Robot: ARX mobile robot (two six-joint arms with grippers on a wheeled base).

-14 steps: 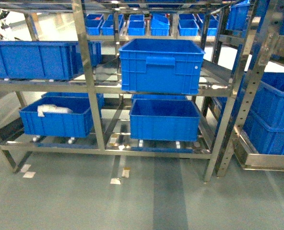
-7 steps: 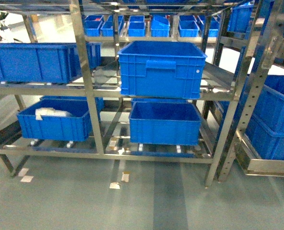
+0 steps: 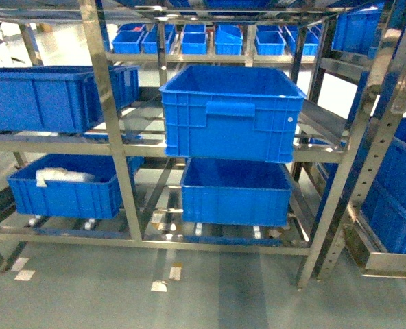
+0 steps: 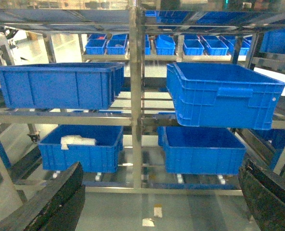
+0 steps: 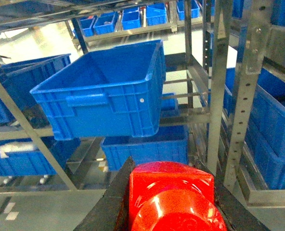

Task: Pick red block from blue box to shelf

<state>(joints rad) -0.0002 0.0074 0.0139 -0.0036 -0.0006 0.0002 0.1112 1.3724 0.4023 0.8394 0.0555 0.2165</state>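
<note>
The right tool (image 5: 174, 202) pinches the red block (image 5: 174, 195) between its dark fingers (image 5: 109, 202), in front of the shelf (image 3: 107, 123), while the left tool (image 4: 157, 202) stands spread with nothing between its fingers. On the shelf's middle tier, an empty crate (image 3: 230, 113) juts forward, another empty crate (image 3: 236, 192) sits below it, and the lower-left crate (image 3: 66, 188) holds a white bag (image 3: 62, 175).

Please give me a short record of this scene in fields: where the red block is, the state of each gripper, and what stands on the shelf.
red block: held between the right gripper jaws, seen only by the right wrist camera
left gripper: jaws apart, nothing between them
shelf: steel rack straight ahead
middle tier: big blue crate, open top
blue box: in view on the shelf
</note>
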